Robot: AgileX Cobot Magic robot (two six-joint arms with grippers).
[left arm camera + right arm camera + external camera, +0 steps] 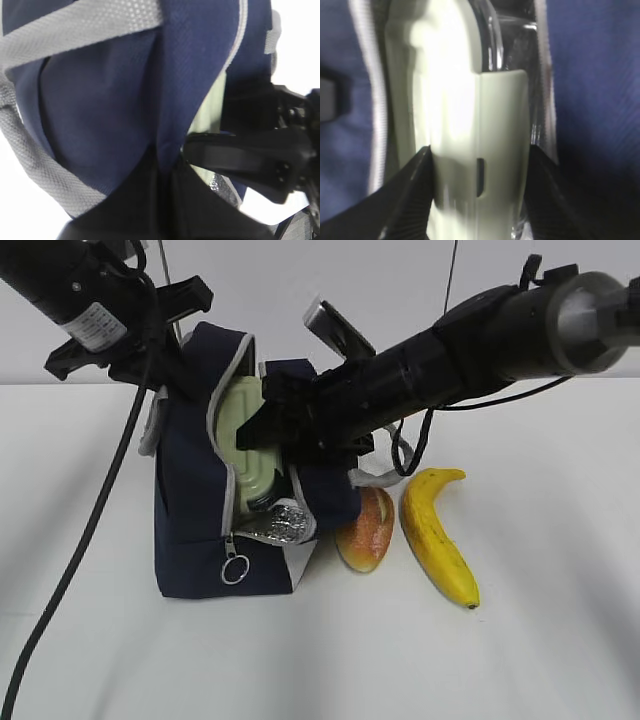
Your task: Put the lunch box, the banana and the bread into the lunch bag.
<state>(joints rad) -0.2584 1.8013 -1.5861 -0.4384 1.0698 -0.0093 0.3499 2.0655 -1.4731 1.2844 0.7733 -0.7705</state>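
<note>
The navy lunch bag (195,530) stands on the table with its zipped side open and foil lining showing. My left gripper (178,345) is shut on the bag's upper flap and holds it up; in the left wrist view its jaws (162,167) pinch navy fabric of the lunch bag (100,100). My right gripper (275,430) is shut on the lunch box (245,440), which stands on edge, partly inside the bag's opening. The right wrist view shows the sage-green lid of the lunch box (470,100) between the right gripper's (479,157) fingers. The bread (365,530) and the banana (438,535) lie right of the bag.
A black cable (85,530) hangs from the left arm down past the bag's left side. A grey handle (385,475) of the bag droops behind the bread. The white table (540,640) spreads in front and to the right.
</note>
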